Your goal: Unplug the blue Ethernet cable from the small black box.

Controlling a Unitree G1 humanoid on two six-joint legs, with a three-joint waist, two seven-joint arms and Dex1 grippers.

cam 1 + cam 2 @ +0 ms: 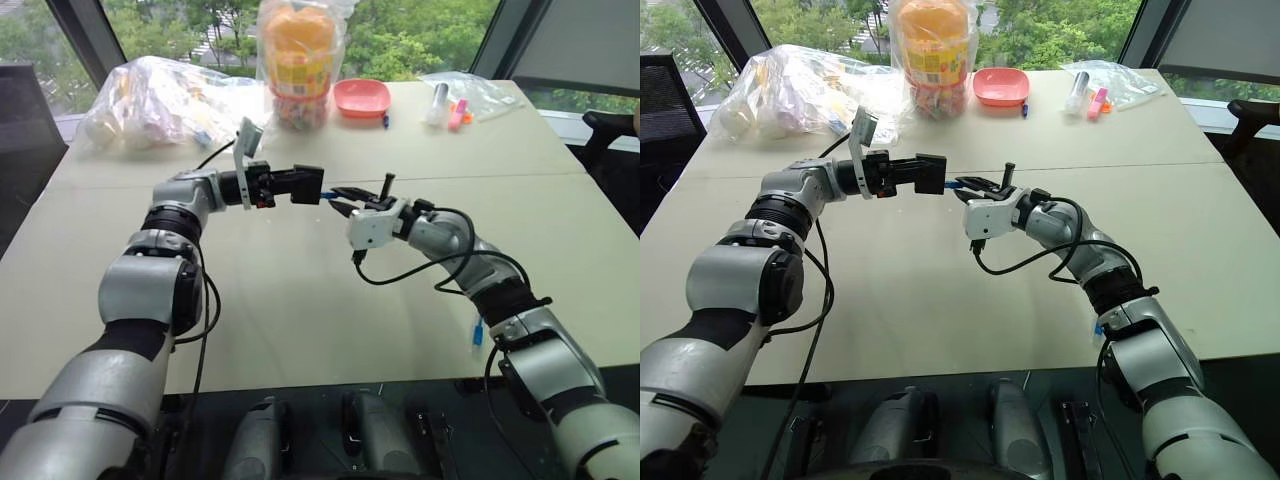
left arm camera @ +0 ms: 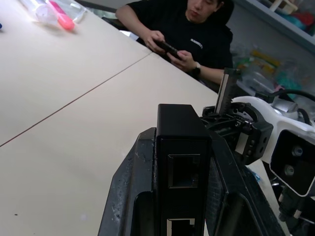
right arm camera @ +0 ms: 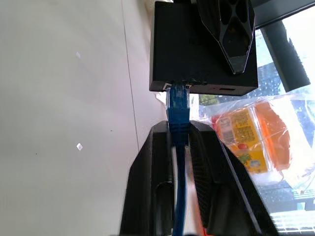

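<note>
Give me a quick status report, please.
Left tool shut on black box. Right tool around blue cable, plug still in box. Nothing in the way.

Pale beige counter (image 1: pixel 300 310) with a straight seam across the middle, lit by daylight. Large windows (image 1: pixel 1060 25) behind the far edge, dark slanted frames, green trees outside. Black chair (image 1: pixel 665 100) at the far left corner. Seated person (image 2: pixel 189 29) in black beside the counter; cluttered shelf (image 2: pixel 290 12) behind.
</note>
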